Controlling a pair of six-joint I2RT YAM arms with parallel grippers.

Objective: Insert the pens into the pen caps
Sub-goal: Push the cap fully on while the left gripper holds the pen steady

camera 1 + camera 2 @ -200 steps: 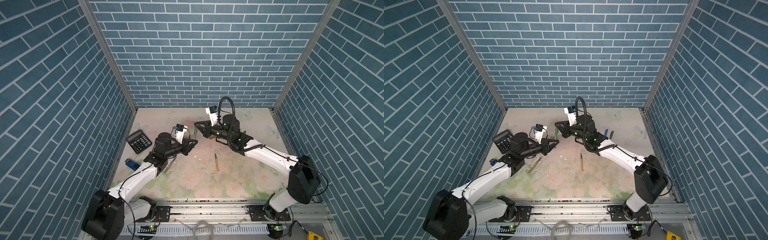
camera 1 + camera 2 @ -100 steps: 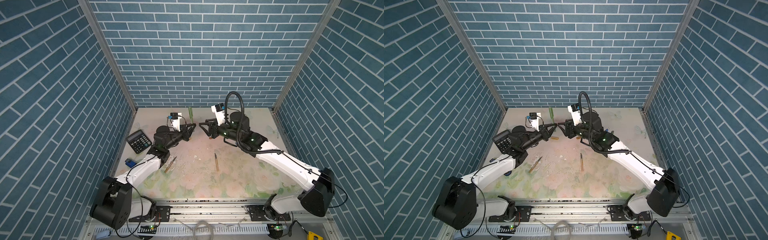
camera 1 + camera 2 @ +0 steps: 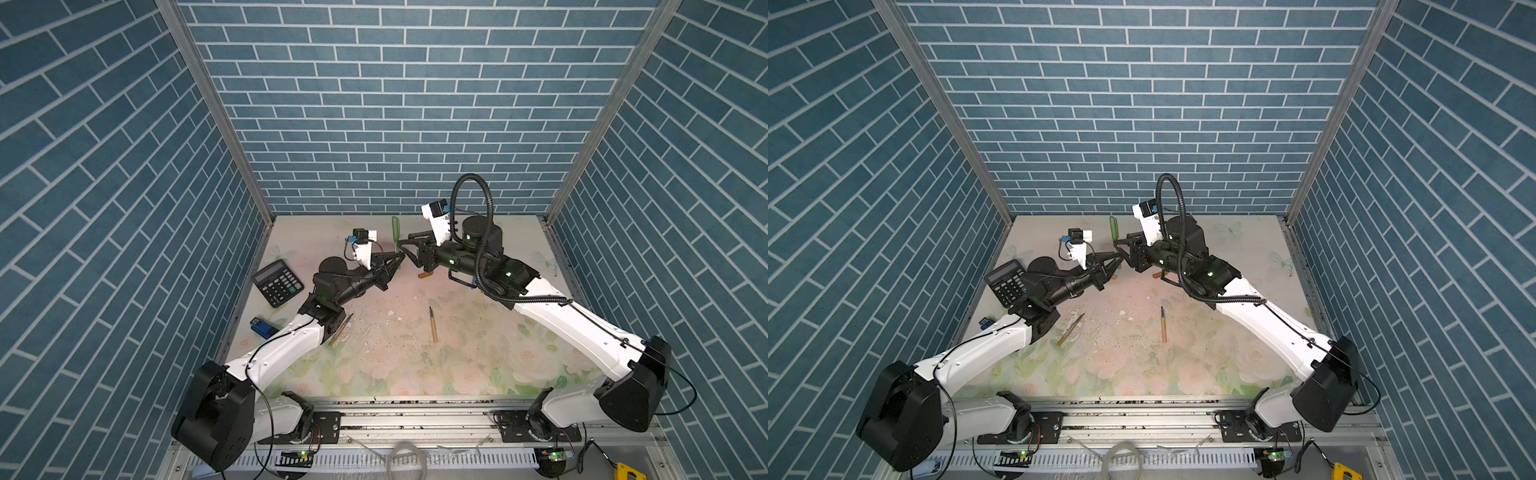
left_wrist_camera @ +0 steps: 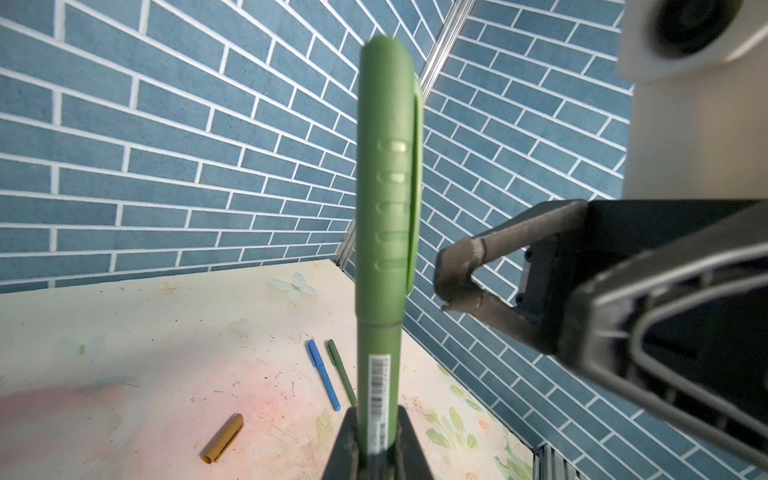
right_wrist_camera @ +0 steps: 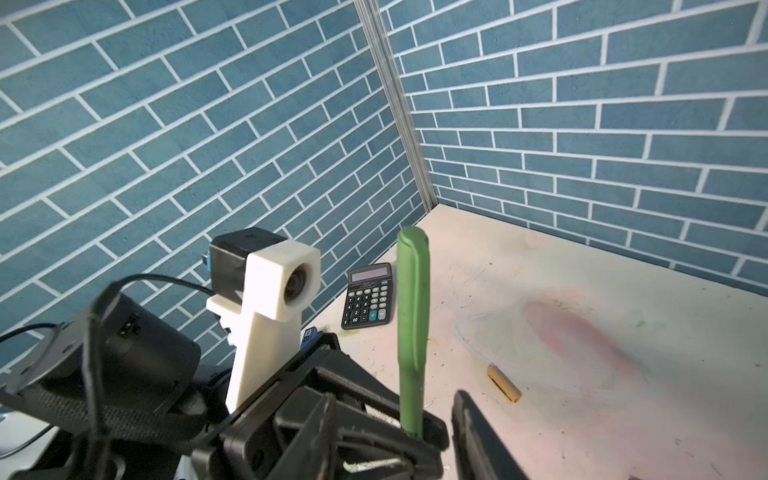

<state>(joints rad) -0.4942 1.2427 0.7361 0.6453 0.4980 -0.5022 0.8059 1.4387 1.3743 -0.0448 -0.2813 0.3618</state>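
Two bare pens lie nearest on the table (image 3: pixel 478 357): a tan pen (image 3: pixel 432 326) out in the open and a second tan pen (image 3: pixel 1071 330) just beside my left forearm. Further in, two loose tan caps lie on their sides below my grippers. Near the right one, a blue pen (image 4: pixel 323 374) and a dark green pen (image 4: pixel 341 370) rest side by side, and both look capped.

Above the middle of the table, my left gripper (image 4: pixel 376 440) is clamped on the lower barrel of the green pen (image 4: pixel 380 374) and holds it upright. The green cap (image 4: pixel 386 187) sits on the pen's upper end. My right gripper hangs just beside that cap with its jaws apart, grasping nothing.

I judge this pen's capping to be finishing. Next, my right gripper should close on the green cap and my left should let go of the pen. After that I fetch a tan pen and line its tip up with a tan cap's mouth.

The green cap is blurred up close, so I cannot tell whether it is pushed fully home. I see two tan caps for two tan pens. In both top views my right arm mostly hides the blue and dark green pens.
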